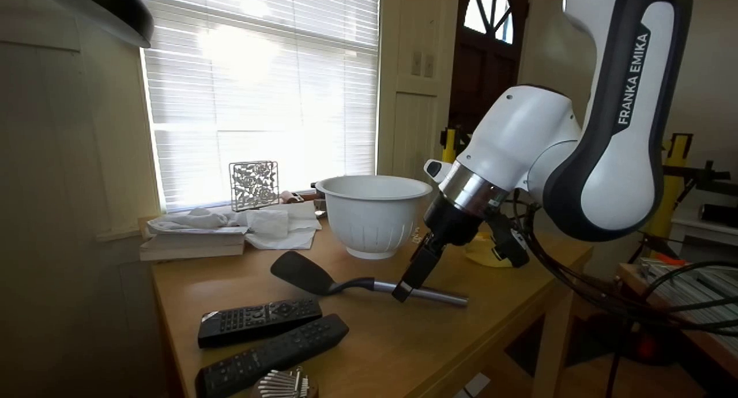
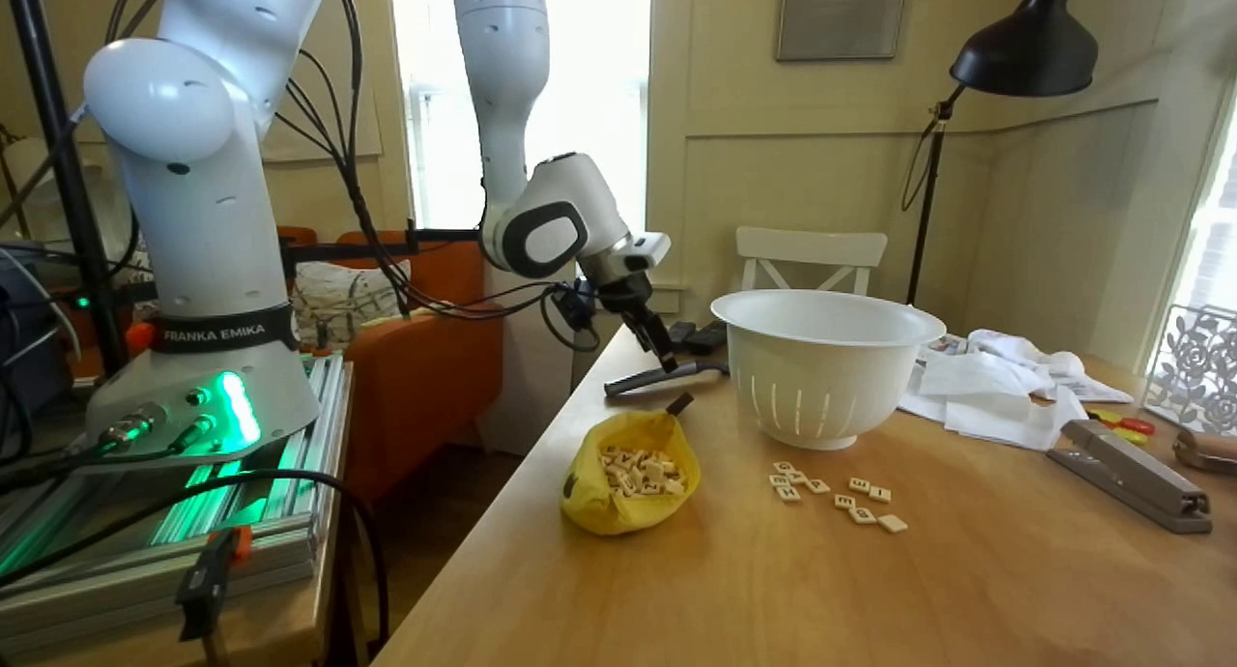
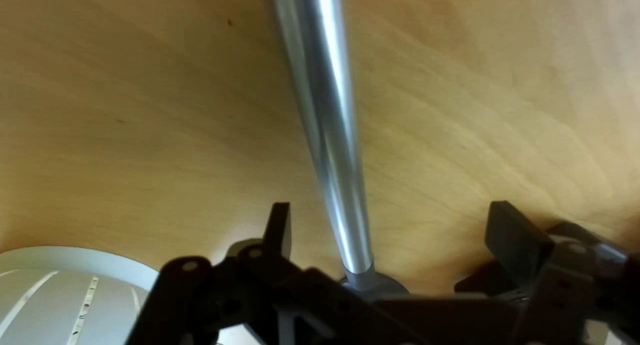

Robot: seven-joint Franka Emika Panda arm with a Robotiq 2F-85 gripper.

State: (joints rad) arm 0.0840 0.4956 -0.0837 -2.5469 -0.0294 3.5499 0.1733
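My gripper is open and empty in the wrist view, its two fingers wide apart. The bright metal handle of a spatula runs between them, closer to the left finger and seemingly clear of both. In an exterior view the whole spatula lies on the wooden table, its black blade pointing away from the handle end; the gripper is tilted, its tip over the handle. The gripper also shows low by the spatula handle in an exterior view. Whether the fingers touch the table cannot be told.
A white colander stands close to the gripper; it shows too in an exterior view. Two black remotes lie nearby. A yellow bag of letter tiles, loose tiles, a stapler and white papers are on the table.
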